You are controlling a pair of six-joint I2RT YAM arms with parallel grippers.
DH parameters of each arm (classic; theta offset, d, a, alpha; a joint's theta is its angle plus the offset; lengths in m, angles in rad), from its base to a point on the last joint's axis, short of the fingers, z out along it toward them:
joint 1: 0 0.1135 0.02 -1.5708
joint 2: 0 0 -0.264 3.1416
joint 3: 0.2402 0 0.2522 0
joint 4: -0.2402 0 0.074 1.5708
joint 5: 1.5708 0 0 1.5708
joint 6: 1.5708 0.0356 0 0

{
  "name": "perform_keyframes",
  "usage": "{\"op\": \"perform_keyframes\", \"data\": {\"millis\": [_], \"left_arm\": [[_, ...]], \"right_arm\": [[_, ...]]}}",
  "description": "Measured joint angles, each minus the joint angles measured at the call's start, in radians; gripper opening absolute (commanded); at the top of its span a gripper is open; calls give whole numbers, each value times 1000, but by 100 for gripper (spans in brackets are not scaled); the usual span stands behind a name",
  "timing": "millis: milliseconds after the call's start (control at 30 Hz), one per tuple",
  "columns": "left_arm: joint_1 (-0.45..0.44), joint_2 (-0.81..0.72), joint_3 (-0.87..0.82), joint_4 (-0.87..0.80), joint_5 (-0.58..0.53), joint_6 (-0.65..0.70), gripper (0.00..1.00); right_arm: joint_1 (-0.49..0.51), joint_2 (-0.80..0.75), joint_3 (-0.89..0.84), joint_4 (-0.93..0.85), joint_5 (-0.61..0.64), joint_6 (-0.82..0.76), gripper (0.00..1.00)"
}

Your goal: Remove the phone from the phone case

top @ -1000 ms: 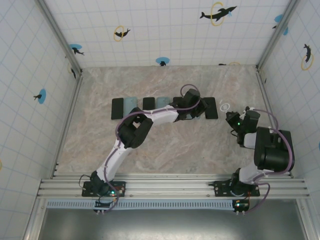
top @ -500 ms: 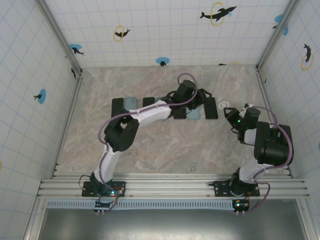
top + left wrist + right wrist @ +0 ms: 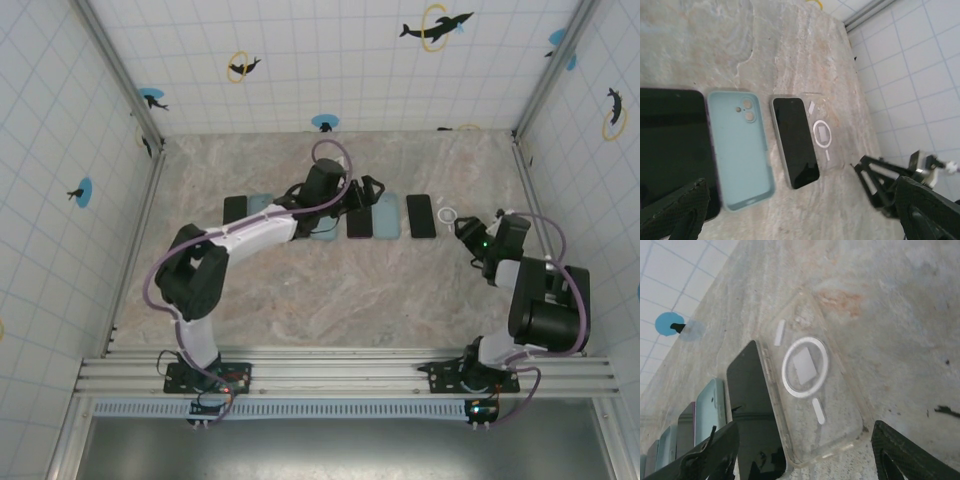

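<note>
While the left gripper [image 3: 800, 200] hangs over the marble table [image 3: 790, 50] with its jaws spread wide and empty, I can see the black phone [image 3: 795, 142] lying flat, out of the clear case [image 3: 826, 134] and just beside it. My right gripper [image 3: 805, 440] hovers low over that same case, jaws also well apart and holding nothing. A light blue case [image 3: 742, 155] lies on the phone's other side.

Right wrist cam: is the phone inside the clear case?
No. The clear case lies empty on the table, its ring marking showing, with the phone flat beside it.
</note>
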Motion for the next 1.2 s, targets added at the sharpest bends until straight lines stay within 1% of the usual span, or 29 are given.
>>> {"op": "perform_keyframes", "data": {"millis": [33,100,167,267,333,433,500,567,633,733,833,933,1033,1133,1200], "left_arm": [[5,-28,-24,0,4,38,98],[19,-91,-85,-3,18,111,98],[37,-139,-132,-12,30,181,98],[86,-198,-213,-13,60,282,98],[143,-247,-297,-7,89,341,98],[232,-311,-419,-8,91,437,98],[288,-351,-500,1,90,485,98],[341,-400,-595,23,72,524,98],[399,-462,-716,75,26,562,98],[470,-535,-866,142,-37,591,98],[538,-601,-972,212,-94,608,98],[585,-640,-1051,299,-155,634,98],[598,-637,-1130,404,-203,668,98],[623,-608,-1198,520,-209,698,98],[638,-561,-1240,620,-209,719,98]], "right_arm": [[9,-12,6,-6,-5,-19,80],[44,-34,16,-18,-19,-58,85],[95,-60,21,-21,-40,-99,100],[171,-102,21,-18,-68,-170,99],[216,-132,21,-14,-75,-219,99],[259,-163,14,-13,-55,-300,99],[284,-182,-13,-3,5,-351,99],[308,-193,-63,24,107,-383,99],[323,-194,-120,39,212,-398,99],[314,-193,-193,71,344,-422,99],[280,-185,-266,159,403,-452,99],[244,-154,-317,242,419,-469,99],[222,-119,-373,355,421,-478,99],[215,-60,-390,437,420,-481,99],[217,-20,-390,481,413,-490,99]]}}
